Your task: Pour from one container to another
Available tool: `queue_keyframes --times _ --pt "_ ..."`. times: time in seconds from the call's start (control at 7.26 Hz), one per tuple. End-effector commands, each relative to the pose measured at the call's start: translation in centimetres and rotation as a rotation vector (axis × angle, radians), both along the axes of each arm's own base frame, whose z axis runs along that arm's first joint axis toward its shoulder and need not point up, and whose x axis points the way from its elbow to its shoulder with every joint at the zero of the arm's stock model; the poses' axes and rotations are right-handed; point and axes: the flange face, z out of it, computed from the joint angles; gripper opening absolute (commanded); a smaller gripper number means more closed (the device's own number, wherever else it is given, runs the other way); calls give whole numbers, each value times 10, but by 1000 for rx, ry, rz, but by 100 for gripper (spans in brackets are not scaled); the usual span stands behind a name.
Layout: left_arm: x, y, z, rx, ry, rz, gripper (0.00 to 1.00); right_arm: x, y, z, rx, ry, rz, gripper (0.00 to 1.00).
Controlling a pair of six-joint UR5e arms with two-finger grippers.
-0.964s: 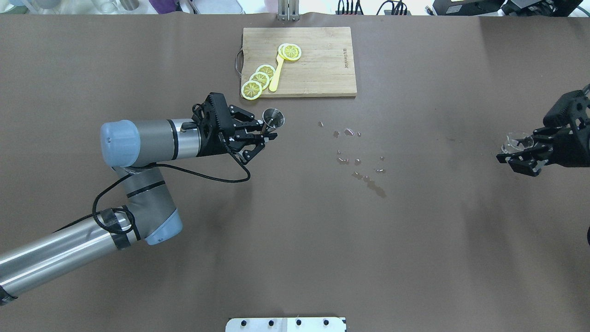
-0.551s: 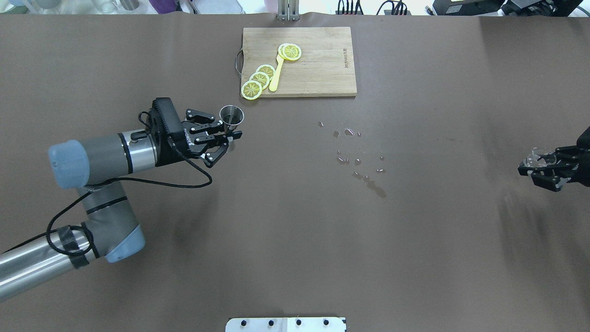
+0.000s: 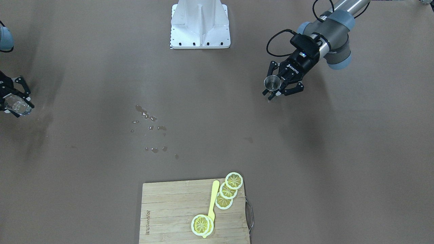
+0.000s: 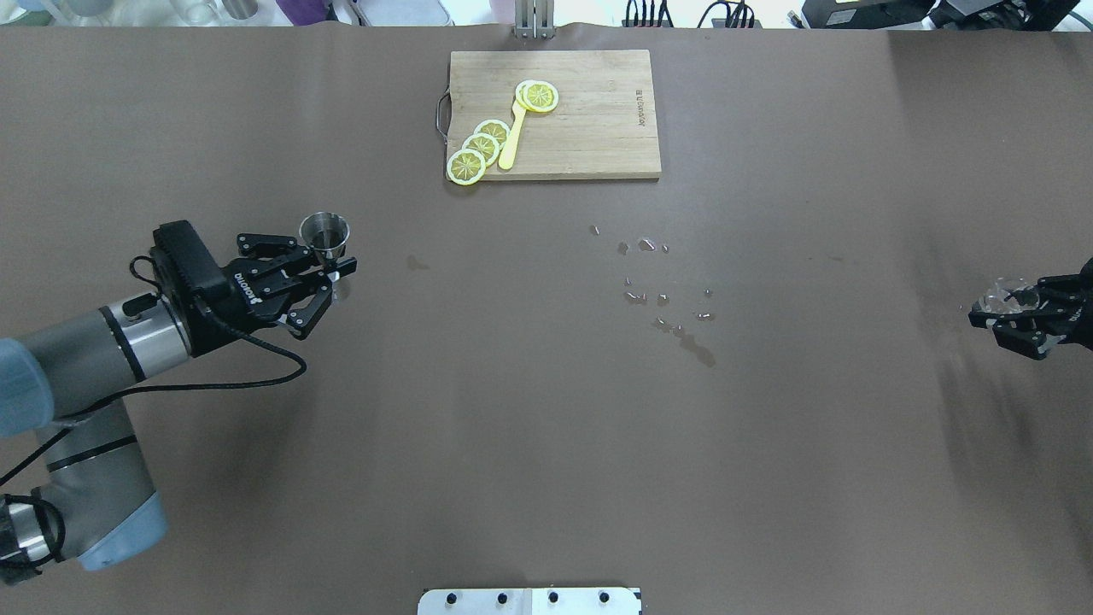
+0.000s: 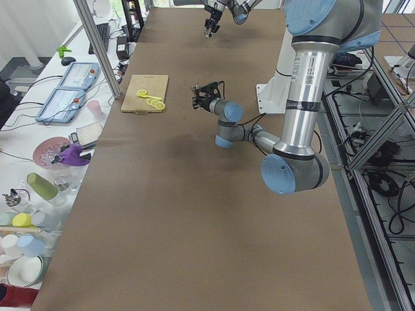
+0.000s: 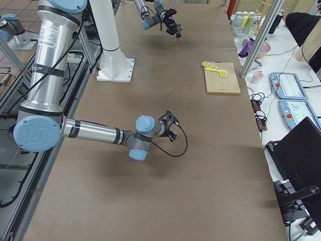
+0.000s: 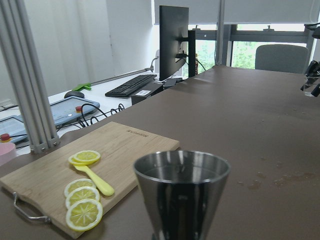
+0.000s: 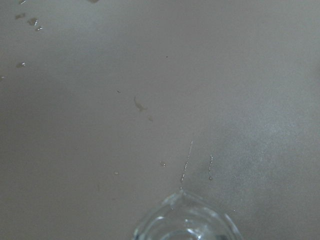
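A small steel measuring cup (image 4: 324, 231) stands upright in my left gripper (image 4: 331, 266), which is shut on its lower part above the table's left half. The same cup (image 3: 272, 82) shows in the front view, and its rim fills the bottom of the left wrist view (image 7: 181, 172). At the far right edge my right gripper (image 4: 1018, 314) is shut on a clear glass (image 4: 1006, 295). The right wrist view catches only the glass rim (image 8: 185, 222). The two containers are far apart.
A wooden cutting board (image 4: 598, 128) with lemon slices (image 4: 478, 149) and a yellow spoon (image 4: 511, 141) lies at the far middle. Spilled drops (image 4: 662, 295) dot the brown table centre. A white base plate (image 4: 529, 600) sits at the near edge.
My left arm has drawn back to the left and slightly nearer, carrying the steel cup. My right gripper with the glass has shifted right and nearer, to the view's edge.
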Motion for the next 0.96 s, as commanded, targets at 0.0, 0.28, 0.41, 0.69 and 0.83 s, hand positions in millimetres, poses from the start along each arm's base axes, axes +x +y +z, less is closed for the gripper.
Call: queue_keyframes --times 0.0,0.28,0.41,0.69,0.83 --pt "-35 22 26 -98 13 -86 0 -6 -5 13 20 10 16 0" --pt "-44 22 44 -180 12 -219 0 -15 -13 31 53 -22 16 0" --pt "-44 15 50 -248 0 -290 0 -18 -12 32 51 -21 9 0" --pt "-40 0 62 -358 -62 -441 0 -24 -9 37 44 -16 -5 0" --pt "-36 -4 64 -406 -68 -485 0 -27 -9 41 40 -12 -12 0"
